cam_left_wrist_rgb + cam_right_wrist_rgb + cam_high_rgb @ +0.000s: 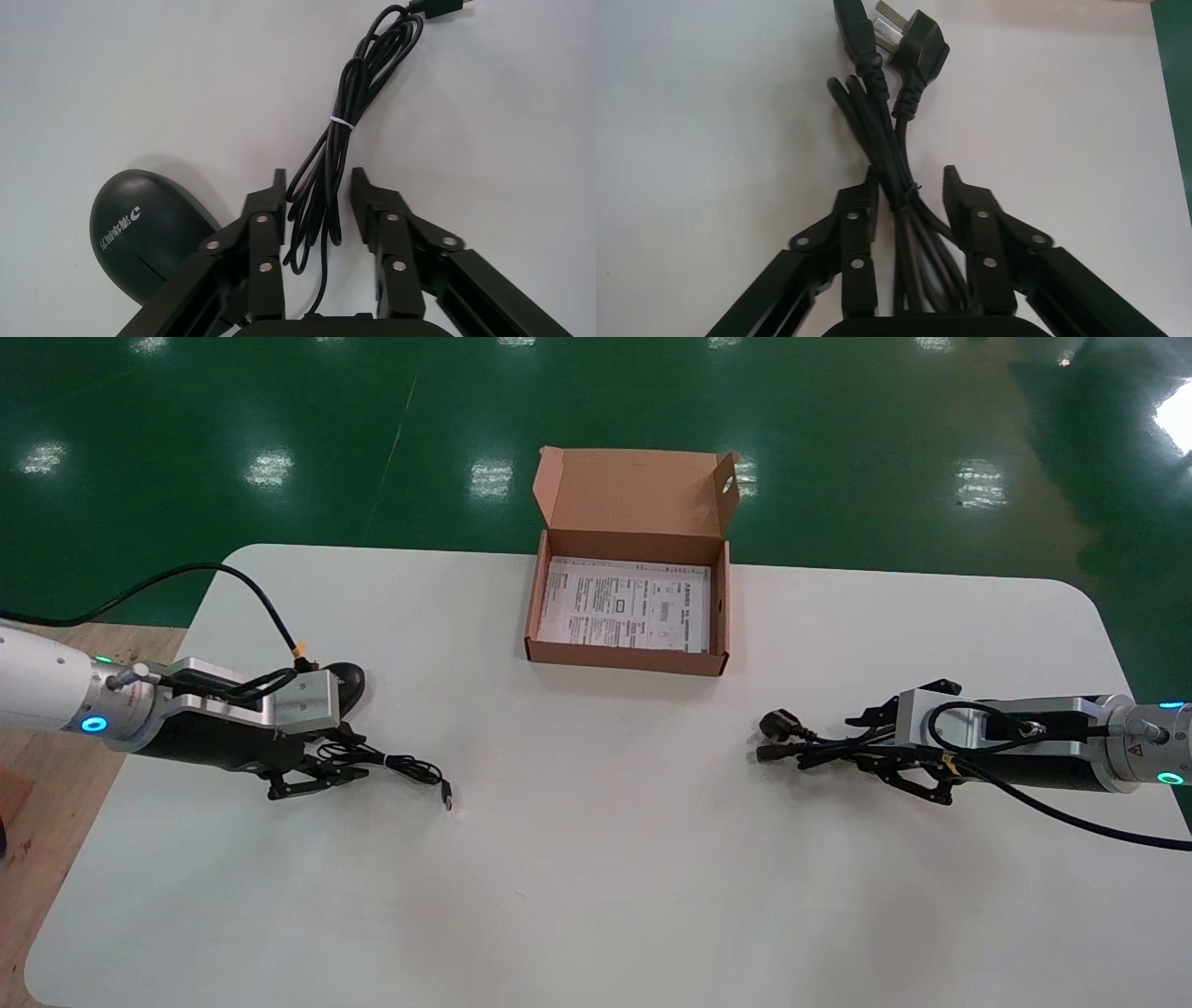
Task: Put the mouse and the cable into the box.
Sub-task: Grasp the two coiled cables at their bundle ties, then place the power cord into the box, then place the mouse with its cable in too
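The black oval plastic mouse (140,225) sits on the white bench (596,859) at the left of the head frame, just outside one finger of the left tool (319,175). Its thin black cord (337,140), bundled w/ a white tie, lies btwn that tool's fingers, long axis in line w/ the tool's reach, USB end pointing away from the wrist. The left tool is spread, straddling the cord, not pinching it. The thick black power cable (891,140), tied in a bundle, lies at the right of the head frame btwn the fingers of the right tool (911,174), also lengthwise along the reach, both plugs beyond the tips twd frame centre. The right tool is spread too; one finger looks to touch the bundle, no pinch. The open brown cardboard box (624,658) stands at upper centre, well apart from both and approx. midway btwn the arms, w/ a printed paper sheet (624,607) flat inside. Each arm is nearer its own item; prob. next is closing, then carrying inward to the box. Count: 1 mouse, 1 cord, 1 power cable w/ 2 plugs, 1 box, 1 sheet, 2 tools.
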Tool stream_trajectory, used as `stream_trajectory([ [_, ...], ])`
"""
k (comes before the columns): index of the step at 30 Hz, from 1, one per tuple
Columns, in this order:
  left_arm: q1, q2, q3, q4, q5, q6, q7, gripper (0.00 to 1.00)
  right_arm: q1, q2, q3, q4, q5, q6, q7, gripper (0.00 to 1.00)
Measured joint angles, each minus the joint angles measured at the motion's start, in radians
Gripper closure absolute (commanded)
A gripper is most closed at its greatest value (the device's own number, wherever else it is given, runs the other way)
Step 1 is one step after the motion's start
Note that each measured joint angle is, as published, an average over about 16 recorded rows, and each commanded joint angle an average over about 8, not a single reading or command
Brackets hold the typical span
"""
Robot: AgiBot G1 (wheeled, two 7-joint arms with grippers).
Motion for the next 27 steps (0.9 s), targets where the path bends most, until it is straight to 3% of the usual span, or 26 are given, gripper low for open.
stream_trajectory([
  [15,-0.031,-0.008,-0.017,0.005,-0.024,-0.004,-0.026,1.00,0.007,0.002,0.002,0.014,0.003,0.004,-0.012,1.00],
  [27,-0.225,-0.038,-0.131,0.008,-0.189,-0.145,-0.155,1.00,0.053,-0.033,0.051,0.121,0.066,0.098,-0.089,1.00],
])
